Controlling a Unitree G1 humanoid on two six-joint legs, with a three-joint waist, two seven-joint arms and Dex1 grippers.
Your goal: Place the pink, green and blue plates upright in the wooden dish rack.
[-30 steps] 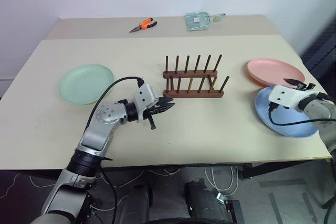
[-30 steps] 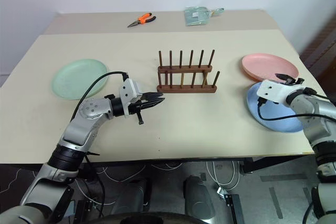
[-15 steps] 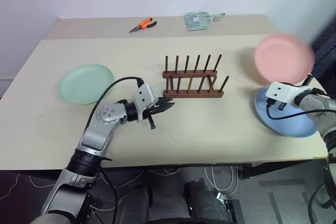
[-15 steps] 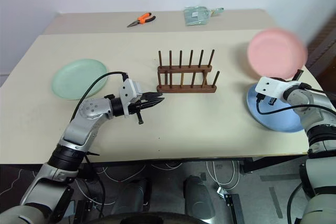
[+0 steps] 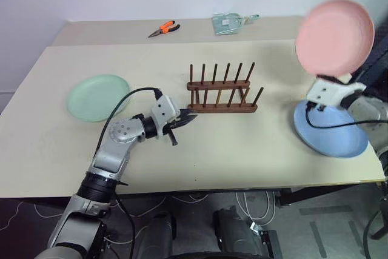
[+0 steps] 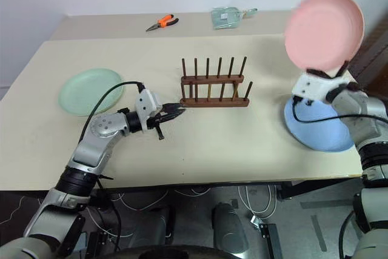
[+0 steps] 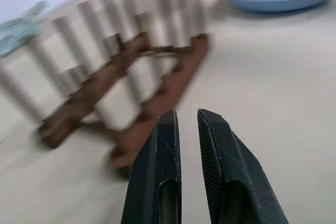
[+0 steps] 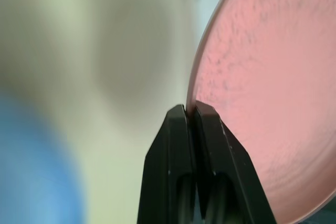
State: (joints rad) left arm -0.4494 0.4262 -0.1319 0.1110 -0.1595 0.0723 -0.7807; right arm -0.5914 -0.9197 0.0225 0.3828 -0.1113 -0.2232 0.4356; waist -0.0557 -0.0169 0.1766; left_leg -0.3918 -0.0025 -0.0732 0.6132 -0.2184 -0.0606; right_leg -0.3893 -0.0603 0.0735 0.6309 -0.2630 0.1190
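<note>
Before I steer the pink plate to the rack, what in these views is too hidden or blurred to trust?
- Pink plate: back face turned from the head views; right wrist view cuts off its far rim.
- Wooden dish rack: pegs smeared in the left wrist view, slot gaps unclear.
- Blue plate: part covered by the right gripper and its arm.

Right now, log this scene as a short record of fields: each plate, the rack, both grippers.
pink plate: raised on edge above the table, rim pinched by right gripper
blue plate: flat on table, near right edge
green plate: flat on table, left side
wooden dish rack: mid-table, no plates in it
left gripper: shut, holding nothing, at rack's left end
</note>
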